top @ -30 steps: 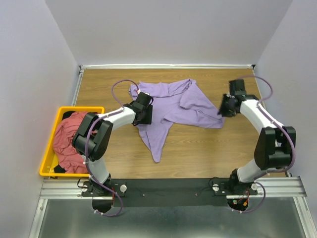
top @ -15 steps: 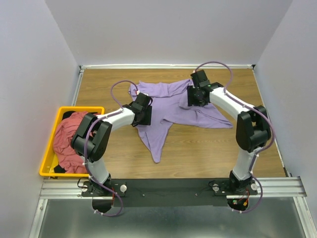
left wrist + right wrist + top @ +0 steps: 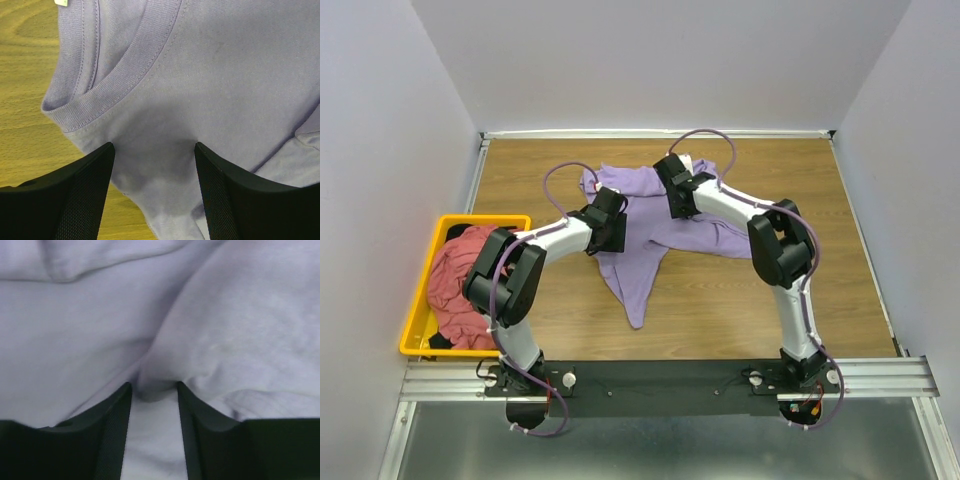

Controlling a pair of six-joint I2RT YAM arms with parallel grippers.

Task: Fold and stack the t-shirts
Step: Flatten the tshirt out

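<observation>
- On the wooden table (image 3: pixel 770 300), toward its far side, lies the lavender t-shirt (image 3: pixel 642 268), crumpled and unfolded, one long point of cloth trailing toward the arm bases
- Lavender t-shirt's ribbed collar (image 3: pixel 115 85) sits at its far-left corner; a small pale label (image 3: pixel 61 2) shows just inside the neck
- Left gripper (image 3: pixel 611 228) is over the t-shirt's left part, just below the collar
- Left wrist view: left gripper (image 3: pixel 152 146) has its jaws spread wide, flat cloth and shadow between the two black fingers, nothing pinched; contact of the tips with the cloth cannot be told
- Right gripper (image 3: pixel 677 195) is over the t-shirt's far middle, the arm reaching across the t-shirt's right half
- Right wrist view, blurred: right gripper (image 3: pixel 154 387) has its jaws partly apart, tips down in the cloth, a raised ridge of lavender cloth filling the gap between the fingers; whether that ridge is actually clamped I cannot tell
- Yellow bin (image 3: pixel 415 300) stands well apart to the left of the t-shirt, at the table's left edge
- Dusty red-pink t-shirt (image 3: pixel 455 280) is heaped in the bin; a bit of dark cloth (image 3: pixel 438 341) shows beneath it at the bin's near end
</observation>
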